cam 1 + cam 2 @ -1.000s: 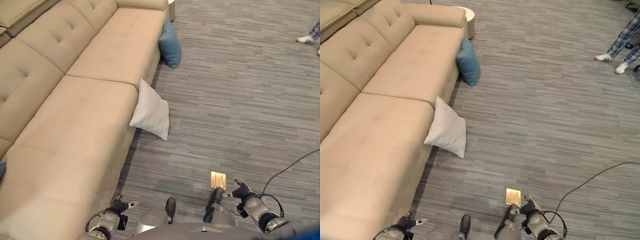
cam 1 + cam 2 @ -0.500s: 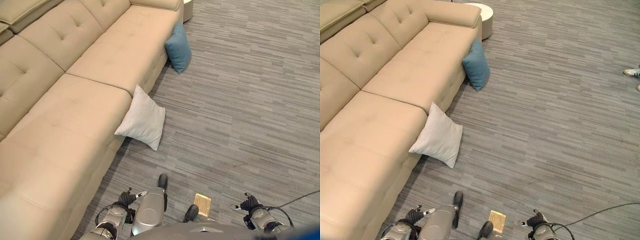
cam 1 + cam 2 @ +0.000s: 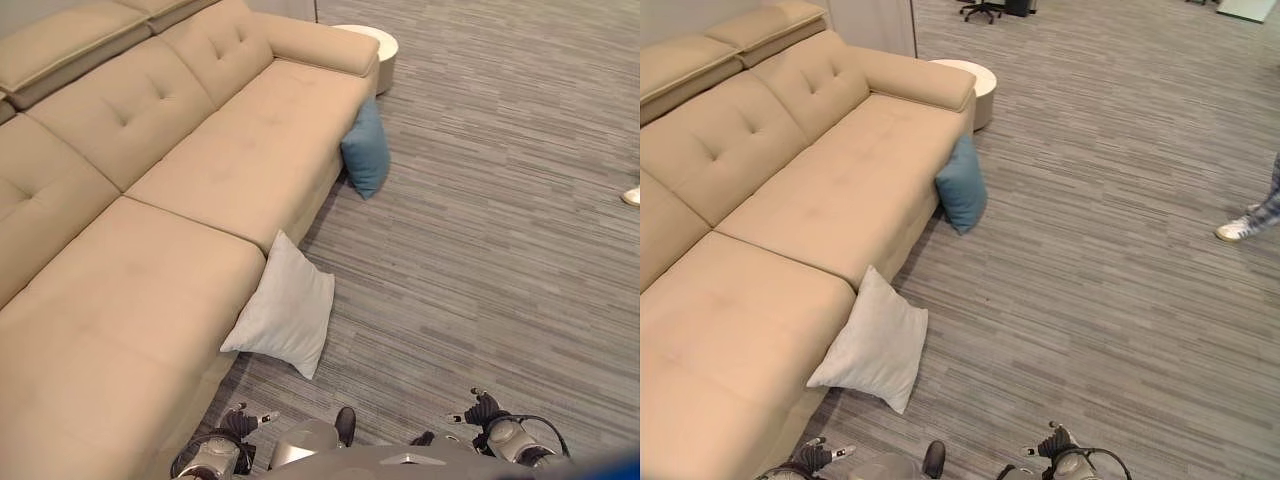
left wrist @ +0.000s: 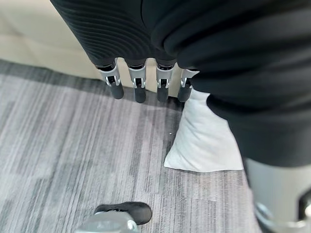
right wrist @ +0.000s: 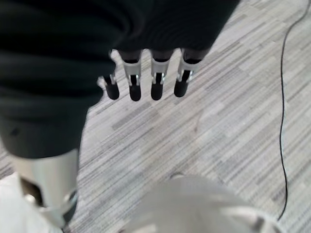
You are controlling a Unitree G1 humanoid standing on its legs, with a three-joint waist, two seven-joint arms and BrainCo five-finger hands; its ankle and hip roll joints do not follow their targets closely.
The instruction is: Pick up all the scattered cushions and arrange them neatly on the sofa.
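Beige sofa [image 3: 190,200] runs along the left, its seats bare. A white cushion [image 3: 283,321] leans on the floor against the sofa's front edge, and a blue cushion [image 3: 366,150] stands against the same front, nearer the armrest. The left hand [image 4: 141,77] and right hand [image 5: 146,77] hang low over the carpet, fingers straight, holding nothing. A round white side table [image 3: 975,80] sits past the armrest.

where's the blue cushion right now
In the left eye view the blue cushion stands on the floor, leaning against the sofa front near its far armrest, just short of the round white table.
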